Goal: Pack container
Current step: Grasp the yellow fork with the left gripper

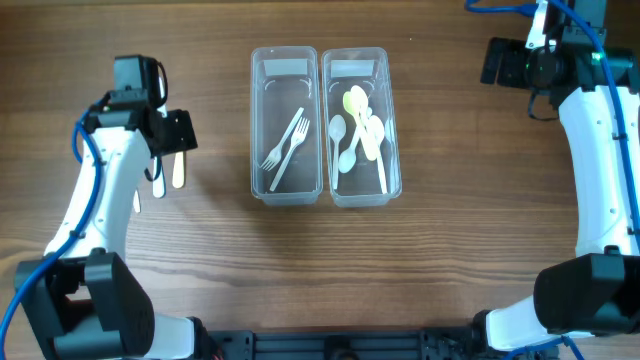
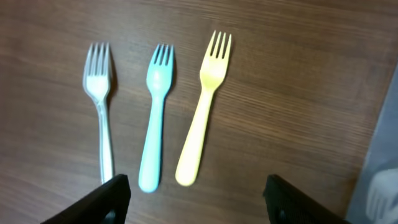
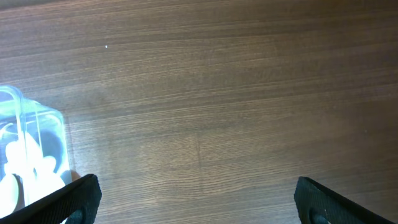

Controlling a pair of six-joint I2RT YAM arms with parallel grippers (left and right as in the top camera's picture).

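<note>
Now | left gripper: jaws apart, empty, over white fork, blue fork, yellow fork side by side on table | right gripper: jaws apart, empty

Containers clear glossy plastic; blue fork, yellow fork smooth plastic; table matt wood grain.

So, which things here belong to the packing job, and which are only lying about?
Belongs to the job: left container, its forks, right container, its spoons, and the loose white fork, blue fork, yellow fork.
Only there: wooden table, blue cable.
</note>
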